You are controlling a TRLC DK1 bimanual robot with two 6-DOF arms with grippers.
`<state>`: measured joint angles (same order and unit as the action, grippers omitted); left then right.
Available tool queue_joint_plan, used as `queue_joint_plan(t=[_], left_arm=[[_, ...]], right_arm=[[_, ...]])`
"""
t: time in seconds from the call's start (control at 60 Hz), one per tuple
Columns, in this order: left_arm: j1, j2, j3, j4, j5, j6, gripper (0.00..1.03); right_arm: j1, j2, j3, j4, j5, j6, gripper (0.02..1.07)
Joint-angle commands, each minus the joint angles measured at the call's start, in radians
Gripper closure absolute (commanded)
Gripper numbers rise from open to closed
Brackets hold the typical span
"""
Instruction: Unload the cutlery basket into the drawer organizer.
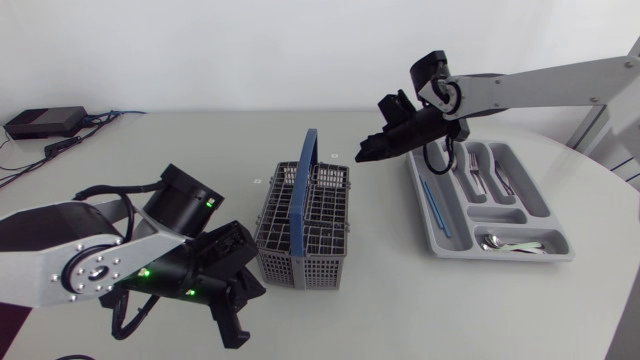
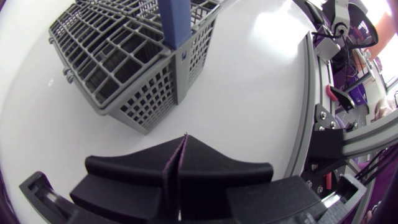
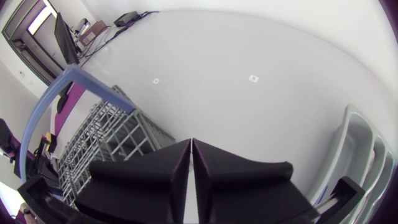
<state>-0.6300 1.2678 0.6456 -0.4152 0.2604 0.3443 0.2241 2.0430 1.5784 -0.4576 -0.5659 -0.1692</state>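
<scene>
The grey wire cutlery basket (image 1: 305, 215) with its upright blue handle (image 1: 306, 170) stands mid-table; I see no cutlery in its cells. To its right lies the grey drawer organizer (image 1: 545, 205), holding forks (image 1: 476, 176), a thin blue stick (image 1: 432, 200) and spoons (image 1: 500, 243). My left gripper (image 1: 245, 290) sits low by the basket's near left corner, shut and holding nothing; the left wrist view has its gripper (image 2: 185, 140) just short of the basket (image 2: 124, 68). My right gripper (image 1: 362, 156) hovers between basket and organizer, shut and holding nothing; its wrist view shows the gripper (image 3: 191, 144), basket (image 3: 106, 143) and organizer (image 3: 360, 155).
A black box (image 1: 45, 122) with cables lies at the far left back of the table. Two small white markers (image 1: 257, 181) (image 1: 333, 156) sit on the tabletop behind the basket. The table's curved edge runs close past the organizer on the right.
</scene>
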Motion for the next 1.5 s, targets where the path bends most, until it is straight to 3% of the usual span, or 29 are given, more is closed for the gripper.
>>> queue_joint_plan(t=[0.0,0.1,0.283,0.517,0.883,1.167,1.483], left_arm=[[-0.004,0.045,-0.023,0.030,0.007,0.002,0.90],[0.021,0.087,-0.020,0.076,0.007,0.010,0.90],[0.093,0.110,-0.014,0.108,0.005,0.038,0.90],[0.219,0.137,0.006,0.161,0.005,0.091,0.90],[0.337,0.183,0.063,0.199,0.005,0.136,0.90],[0.337,0.283,0.166,0.217,0.007,0.130,0.90],[0.337,0.413,0.310,0.217,0.007,0.127,0.90]], right_arm=[[0.014,0.088,0.088,-0.042,-0.031,0.037,1.01],[0.034,0.148,0.163,-0.098,-0.058,0.033,1.01],[0.057,0.134,0.138,-0.138,-0.095,0.005,1.01],[0.061,-0.029,-0.063,-0.125,-0.112,-0.047,1.01],[0.096,-0.280,-0.351,-0.082,-0.118,-0.052,1.01],[0.095,-0.399,-0.521,-0.053,-0.071,-0.043,1.01],[0.095,-0.428,-0.569,-0.016,-0.058,-0.007,1.01]])
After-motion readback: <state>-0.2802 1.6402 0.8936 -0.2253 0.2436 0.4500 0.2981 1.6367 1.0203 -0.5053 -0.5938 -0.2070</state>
